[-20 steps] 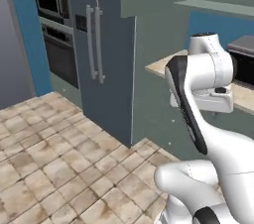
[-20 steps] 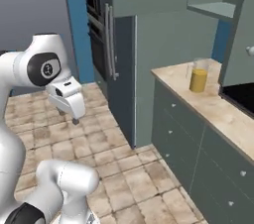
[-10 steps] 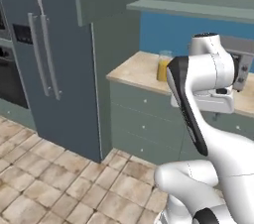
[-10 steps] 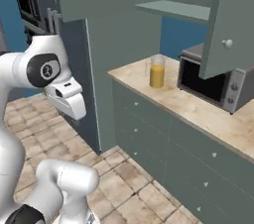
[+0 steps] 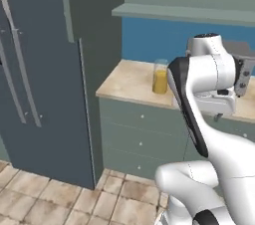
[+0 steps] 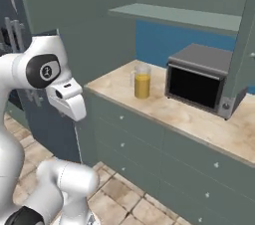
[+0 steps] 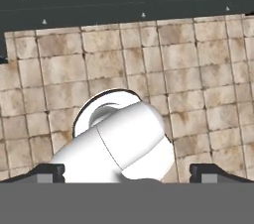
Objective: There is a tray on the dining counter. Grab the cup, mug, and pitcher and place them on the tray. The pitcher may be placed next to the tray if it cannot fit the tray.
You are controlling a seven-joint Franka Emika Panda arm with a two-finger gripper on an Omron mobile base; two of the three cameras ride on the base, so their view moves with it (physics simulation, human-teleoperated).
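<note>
The pitcher (image 5: 160, 76) (image 6: 142, 81) is a tall clear glass cylinder, orange-yellow in its lower half. It stands upright on a narrow marbled counter (image 5: 124, 83) (image 6: 199, 119) under a blue backsplash. My arm is folded up in front of the base, well short of that counter, with the hand pointing down at the tiled floor. In the hand view my gripper (image 7: 127, 173) is open, its two dark fingertips (image 7: 49, 171) far apart with nothing between them. The tray, the dining counter, the cup and the mug are out of view.
A steel microwave (image 6: 201, 79) (image 5: 244, 69) sits on the counter right of the pitcher. A shelf (image 6: 184, 16) runs above it. A tall dark fridge (image 5: 40, 69) stands to the left. Grey-green drawers (image 6: 149, 154) front the counter above the tiled floor (image 5: 50, 199).
The base has swung round, so the whole picture has shifted: the fridge slid left, and the counter with the pitcher and microwave came closer. The arm keeps its pose and the gripper stays open.
</note>
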